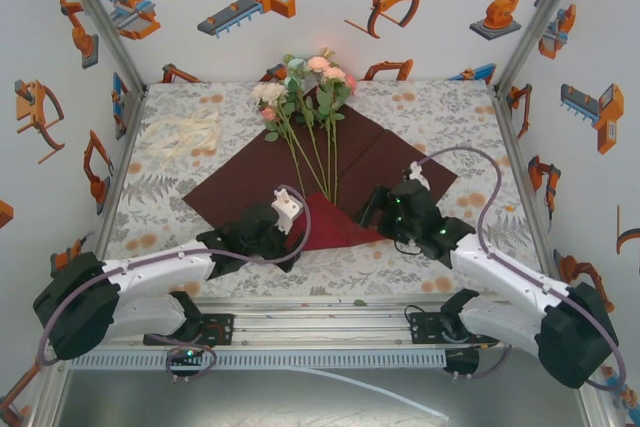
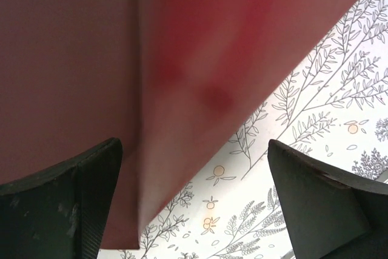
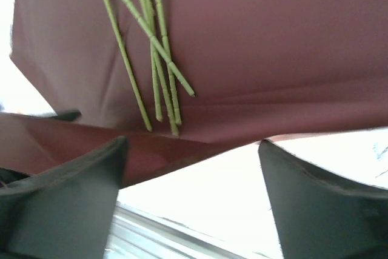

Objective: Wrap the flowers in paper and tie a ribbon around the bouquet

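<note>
The flowers (image 1: pixel 305 87), pink, peach and white roses, lie at the back with their thin green stems (image 3: pixel 151 47) running down the middle of the dark red paper (image 1: pixel 240 182). The paper's near corner (image 1: pixel 330 222) is folded up over itself below the stem ends. My left gripper (image 1: pixel 290 242) is at that fold's left side, open, with the paper edge (image 2: pixel 121 59) lying by its left finger (image 2: pixel 79 198). At the fold's right side my right gripper (image 1: pixel 372 209) stands open (image 3: pixel 191 180), nothing between its fingers. The cream-white ribbon (image 1: pixel 185 135) lies heaped at the back left.
A floral-print tablecloth (image 1: pixel 450 107) covers the table. White walls with robot pictures close the left, back and right. A metal rail (image 1: pixel 320 312) runs along the near edge between the arm bases. Purple-grey cables (image 1: pixel 480 197) loop off both arms.
</note>
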Robot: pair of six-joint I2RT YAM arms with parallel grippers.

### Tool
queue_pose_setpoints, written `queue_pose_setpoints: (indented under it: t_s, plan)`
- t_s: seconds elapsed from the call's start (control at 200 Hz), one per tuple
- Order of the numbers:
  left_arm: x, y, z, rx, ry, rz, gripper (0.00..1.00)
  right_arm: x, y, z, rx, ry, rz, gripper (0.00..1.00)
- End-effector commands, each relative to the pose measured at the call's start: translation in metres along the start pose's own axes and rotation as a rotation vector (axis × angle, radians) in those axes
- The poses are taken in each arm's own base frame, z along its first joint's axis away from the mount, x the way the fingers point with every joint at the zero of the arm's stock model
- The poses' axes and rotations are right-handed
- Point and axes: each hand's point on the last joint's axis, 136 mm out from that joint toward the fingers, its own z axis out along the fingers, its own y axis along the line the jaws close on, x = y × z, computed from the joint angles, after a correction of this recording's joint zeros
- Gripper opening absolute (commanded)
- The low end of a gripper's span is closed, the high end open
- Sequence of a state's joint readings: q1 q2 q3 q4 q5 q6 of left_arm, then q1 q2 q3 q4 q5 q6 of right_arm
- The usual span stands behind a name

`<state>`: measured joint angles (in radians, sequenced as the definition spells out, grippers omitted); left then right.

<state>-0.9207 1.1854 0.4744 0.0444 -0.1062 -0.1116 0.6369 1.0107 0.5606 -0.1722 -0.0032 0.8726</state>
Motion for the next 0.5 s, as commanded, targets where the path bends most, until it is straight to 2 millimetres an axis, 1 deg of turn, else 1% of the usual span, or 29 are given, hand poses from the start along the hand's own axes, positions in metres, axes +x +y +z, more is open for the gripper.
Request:
queue_pose_setpoints:
  t_s: [0.0, 0.125, 0.215, 0.24, 0.275, 0.345, 0.446, 0.491]
  plan:
    - [-0.029, -0.002, -0.001, 0.017, -0.079, -0.029, 0.95, -0.003, 0.025, -0.018, -0.119, 0.002, -0.428, 0.92]
    - [-0.031, 0.002, -0.002, 0.011, -0.092, -0.05, 0.93, 0.003, 0.049, -0.023, -0.273, 0.067, -0.529, 0.93]
    - [-0.03, 0.006, -0.002, 0.016, -0.096, -0.081, 0.88, 0.015, 0.068, -0.023, -0.4, 0.128, -0.562, 0.93]
    - [-0.03, 0.007, -0.001, 0.016, -0.096, -0.091, 0.85, 0.018, 0.07, -0.023, -0.418, 0.144, -0.567, 0.92]
    - [-0.031, 0.008, -0.001, 0.022, -0.098, -0.102, 0.82, 0.018, 0.07, -0.022, -0.417, 0.157, -0.566, 0.92]
    - [-0.031, 0.006, -0.001, 0.045, -0.1, -0.111, 0.7, 0.018, 0.067, -0.021, -0.407, 0.165, -0.549, 0.92]
    - [-0.031, 0.005, -0.001, 0.056, -0.103, -0.12, 0.56, 0.005, 0.058, -0.027, -0.355, 0.135, -0.501, 0.93]
    - [-0.03, 0.006, 0.0, 0.056, -0.102, -0.126, 0.47, -0.004, 0.051, -0.031, -0.32, 0.103, -0.475, 0.94]
